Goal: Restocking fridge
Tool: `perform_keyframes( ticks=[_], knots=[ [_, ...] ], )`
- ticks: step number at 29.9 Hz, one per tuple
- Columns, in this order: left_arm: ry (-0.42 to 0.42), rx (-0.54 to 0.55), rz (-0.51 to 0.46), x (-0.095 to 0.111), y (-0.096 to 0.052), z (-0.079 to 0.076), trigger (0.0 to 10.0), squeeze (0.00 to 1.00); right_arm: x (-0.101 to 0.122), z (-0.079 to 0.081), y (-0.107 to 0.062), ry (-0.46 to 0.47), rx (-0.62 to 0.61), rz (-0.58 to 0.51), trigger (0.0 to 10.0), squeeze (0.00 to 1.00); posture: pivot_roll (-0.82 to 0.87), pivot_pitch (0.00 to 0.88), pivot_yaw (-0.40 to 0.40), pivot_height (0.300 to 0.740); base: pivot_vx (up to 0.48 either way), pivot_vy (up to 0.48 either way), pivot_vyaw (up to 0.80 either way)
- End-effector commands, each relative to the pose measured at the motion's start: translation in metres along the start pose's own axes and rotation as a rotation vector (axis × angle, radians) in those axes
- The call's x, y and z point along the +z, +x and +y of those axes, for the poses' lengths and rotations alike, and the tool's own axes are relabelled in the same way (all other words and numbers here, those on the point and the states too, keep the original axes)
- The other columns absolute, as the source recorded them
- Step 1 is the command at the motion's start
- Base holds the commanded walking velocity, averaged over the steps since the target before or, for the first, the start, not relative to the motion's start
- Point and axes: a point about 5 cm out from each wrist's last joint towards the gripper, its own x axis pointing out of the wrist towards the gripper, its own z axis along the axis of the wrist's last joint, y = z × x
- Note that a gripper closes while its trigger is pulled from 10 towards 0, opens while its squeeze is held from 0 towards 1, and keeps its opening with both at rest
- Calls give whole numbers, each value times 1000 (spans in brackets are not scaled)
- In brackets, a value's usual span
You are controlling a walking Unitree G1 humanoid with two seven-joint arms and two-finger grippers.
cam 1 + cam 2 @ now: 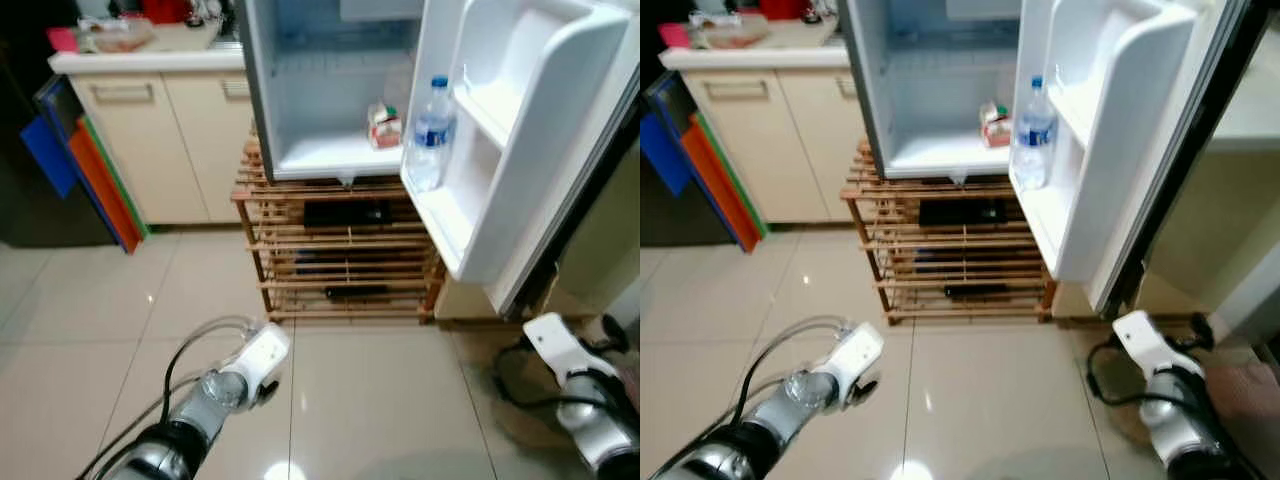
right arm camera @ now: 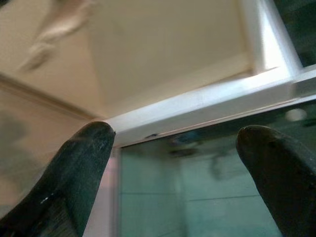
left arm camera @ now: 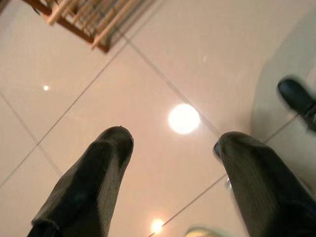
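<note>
The water bottle (image 1: 432, 132) stands upright in the open fridge (image 1: 330, 90) door's lower shelf — likely heavy, smooth and slippery, best taken round its middle — while left pincer (image 3: 173, 163) and right pincer (image 2: 175, 163) gape empty.

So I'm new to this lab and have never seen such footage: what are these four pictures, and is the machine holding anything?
It is a two-armed robot restocking a fridge. The two upper pictures come from its head cameras, looking down at an open mini fridge on a wooden rack. A water bottle stands in the door shelf, and a small carton sits inside. The two lower pictures come from wrist cameras, each looking along black fingers. The left gripper hangs open over floor tiles; the right gripper is open too. Neither holds anything.
</note>
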Motion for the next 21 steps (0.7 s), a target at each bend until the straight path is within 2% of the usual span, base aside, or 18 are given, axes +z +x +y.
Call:
perform_keyframes(
  ticks=[1,4,6,8,11,15,16,17,19,20,21],
  knots=[
    [43,16,-19,8,0,3,10000,0,22,-17,8,-1,-94,-98,10000,0,-76,0,68,740,0,0,0],
    [84,-11,8,3,4,-10,10000,0,39,-38,15,10,-186,-172,10000,0,-85,0,65,740,0,0,0],
    [98,-12,26,0,6,-17,10000,0,48,-45,18,20,-205,-207,10000,0,-87,0,60,740,0,0,0],
    [86,-7,39,0,8,-25,10000,0,67,-50,21,108,-186,-291,10000,0,-85,0,49,740,0,0,0],
    [69,1,35,5,10,-30,10000,0,100,-50,16,230,-112,-470,10000,0,-83,0,44,740,0,0,0],
    [65,0,32,7,10,-30,10000,0,133,-37,2,386,69,-608,10000,0,-84,0,39,740,0,0,0],
    [63,1,32,4,9,-28,10000,0,146,-32,-6,446,136,-657,10000,0,-83,0,39,740,0,0,0],
    [55,4,32,2,8,-26,10000,0,168,-24,-19,555,263,-725,10000,0,-85,0,41,740,0,0,0],
    [47,6,28,3,9,-25,10000,0,191,-17,-32,666,397,-773,10000,0,-87,0,40,740,0,0,0],
    [45,7,26,4,9,-25,10000,0,201,-14,-38,713,453,-799,10000,0,-87,0,40,740,0,0,0],
    [45,7,26,4,9,-25,10000,0,201,-14,-38,713,453,-799,10000,0,-87,0,40,740,0,0,0]
  ],
)
